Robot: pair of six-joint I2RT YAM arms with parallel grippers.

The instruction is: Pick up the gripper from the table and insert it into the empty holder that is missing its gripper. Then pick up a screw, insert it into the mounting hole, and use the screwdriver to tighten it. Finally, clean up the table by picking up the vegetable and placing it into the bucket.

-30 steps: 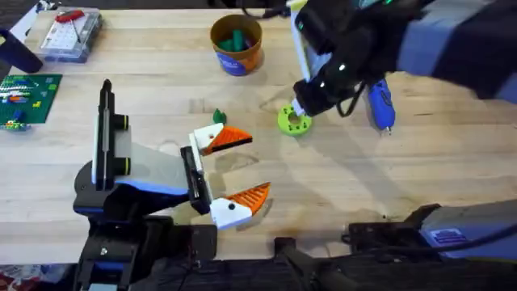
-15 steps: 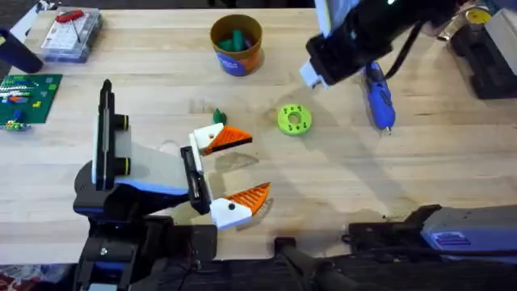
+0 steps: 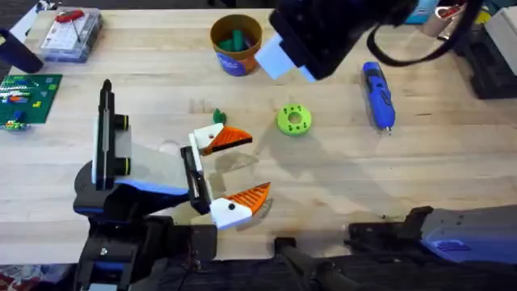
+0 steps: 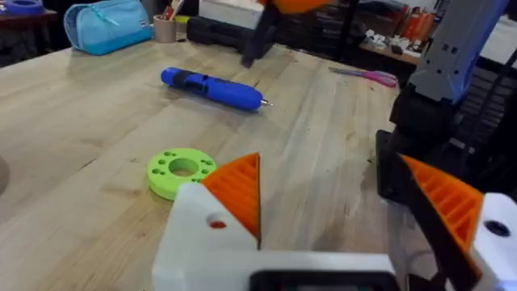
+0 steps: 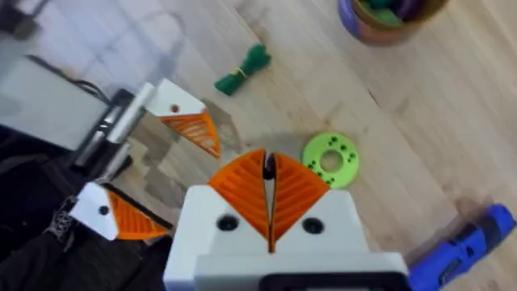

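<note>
Two arms shared the wooden table (image 3: 339,186) as you worked this bench. Your left gripper (image 3: 230,174) rested low at the centre-left of the overhead frame, its white fingers with orange ribbed pads spread wide apart, nothing between them. Your right gripper (image 5: 269,194) was raised high near the top centre of the overhead frame, dark and blurred under the camera; its own wrist view showed the two orange pads pressed together, and whether anything thin sat between them could not be told.

A lime-green round disc (image 3: 293,120) with several holes lay flat on the table just right of centre in the overhead frame, apart from both grippers. In the left wrist view the same disc sat beyond the left finger, on bare wood.

The screwdriver (image 3: 378,95) lay on its side at the upper right of the overhead frame, tip toward the lower edge of the frame, well apart from the disc. Nothing touched it.

The bucket (image 3: 237,44) stood upright at the top centre of the overhead frame, blue label facing the camera, with green items inside. A small green vegetable (image 3: 219,117) lay on the table just above the left gripper's upper finger, between the bucket and that gripper.

At the upper left of the overhead frame you had a clear plastic box (image 3: 71,34) and, below it, a green circuit board (image 3: 28,95).
</note>
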